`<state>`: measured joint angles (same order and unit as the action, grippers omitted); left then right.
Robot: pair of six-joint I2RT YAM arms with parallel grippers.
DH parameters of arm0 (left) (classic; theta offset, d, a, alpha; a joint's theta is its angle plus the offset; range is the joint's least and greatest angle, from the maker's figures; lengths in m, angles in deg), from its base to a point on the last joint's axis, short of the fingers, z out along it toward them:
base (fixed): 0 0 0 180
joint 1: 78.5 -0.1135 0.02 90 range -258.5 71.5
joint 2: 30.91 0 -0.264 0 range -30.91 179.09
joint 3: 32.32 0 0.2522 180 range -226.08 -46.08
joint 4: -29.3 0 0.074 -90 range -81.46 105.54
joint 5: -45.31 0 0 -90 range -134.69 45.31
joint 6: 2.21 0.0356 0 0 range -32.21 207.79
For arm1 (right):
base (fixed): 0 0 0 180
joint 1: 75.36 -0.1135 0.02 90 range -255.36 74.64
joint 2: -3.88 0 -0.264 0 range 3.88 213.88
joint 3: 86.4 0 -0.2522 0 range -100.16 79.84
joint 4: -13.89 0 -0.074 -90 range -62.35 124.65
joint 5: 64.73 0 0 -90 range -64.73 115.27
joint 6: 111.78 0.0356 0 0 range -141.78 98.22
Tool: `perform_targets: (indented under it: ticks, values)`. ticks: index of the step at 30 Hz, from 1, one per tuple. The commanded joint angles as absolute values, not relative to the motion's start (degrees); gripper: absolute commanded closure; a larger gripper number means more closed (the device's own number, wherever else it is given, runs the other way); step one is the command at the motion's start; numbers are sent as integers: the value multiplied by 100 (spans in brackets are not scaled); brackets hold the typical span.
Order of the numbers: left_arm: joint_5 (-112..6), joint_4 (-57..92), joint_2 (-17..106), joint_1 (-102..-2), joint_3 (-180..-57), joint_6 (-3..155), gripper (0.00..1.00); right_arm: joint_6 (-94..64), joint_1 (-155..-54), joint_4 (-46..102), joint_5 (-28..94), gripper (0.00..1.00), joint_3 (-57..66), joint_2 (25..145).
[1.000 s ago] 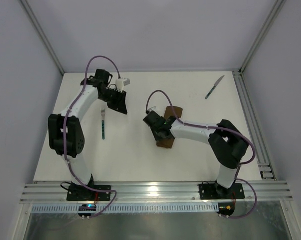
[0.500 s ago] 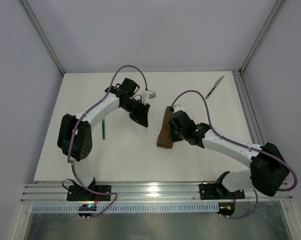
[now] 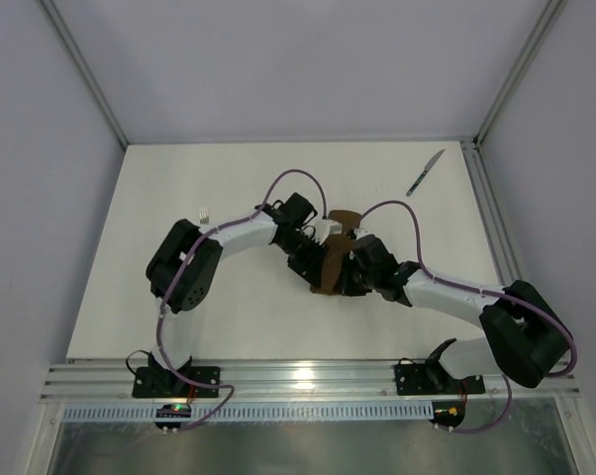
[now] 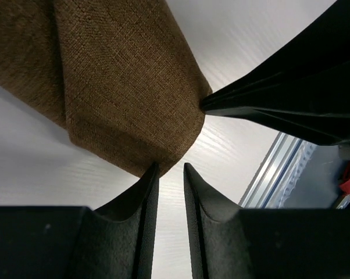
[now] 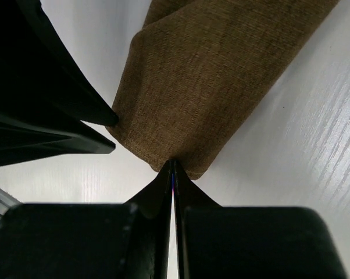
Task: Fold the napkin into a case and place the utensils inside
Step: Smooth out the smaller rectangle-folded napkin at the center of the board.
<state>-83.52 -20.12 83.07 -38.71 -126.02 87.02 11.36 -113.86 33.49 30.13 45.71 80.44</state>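
The napkin (image 3: pixel 330 259) lies mid-table folded into a narrow brown case (image 4: pixel 122 87). My left gripper (image 4: pixel 170 167) is at the case's rounded near end, open by a narrow gap; one fingertip (image 4: pixel 153 168) touches the cloth edge and only bare table shows between the pads. My right gripper (image 5: pixel 172 163) is shut, its tips against the same end of the case (image 5: pixel 210 87) from the other side. In the top view the left gripper (image 3: pixel 313 263) and right gripper (image 3: pixel 347 275) flank the case. The knife (image 3: pixel 425 172) lies at the far right. Only the fork's pale tines (image 3: pixel 204 212) show beside the left arm.
A metal rail (image 3: pixel 491 228) runs along the table's right edge and another along the near edge (image 3: pixel 298 376). The right gripper's dark fingers (image 4: pixel 279 99) fill the right of the left wrist view. Grey walls close in the left, back and right sides.
My left arm has swung right, from above the fork to the case's near end. The right arm has shifted right and stretched out, its gripper staying shut at the case.
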Motion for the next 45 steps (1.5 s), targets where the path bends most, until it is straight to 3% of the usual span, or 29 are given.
perform_targets:
  ticks: [1, 9, 19, 36, 42, 45]
  values:
    - [-8231, -1724, 8414, -3676, -12483, 8586, 75, 1293, -11298, 2853, 3107, 96, 4653, 8175]
    - [-7721, -1865, 8862, -3658, -12535, 8946, 75, 1276, -11218, 2931, 3142, 96, 4723, 8439]
    - [-7826, -1882, 8494, -3658, -12649, 9122, 75, 898, -10700, 3626, 2957, 96, 3977, 7604]
    - [-8187, -2620, 8133, -3780, -13353, 9184, 73, 678, -9865, 2870, 3186, 96, 3687, 9168]
    - [-7214, -3068, 7712, -4280, -13800, 9613, 72, 258, -9821, 3991, 2355, 96, 2829, 8424]
    - [-6124, -3235, 7352, -4771, -14038, 9807, 71, 55, -9540, 4486, 1756, 82, 2038, 8264]
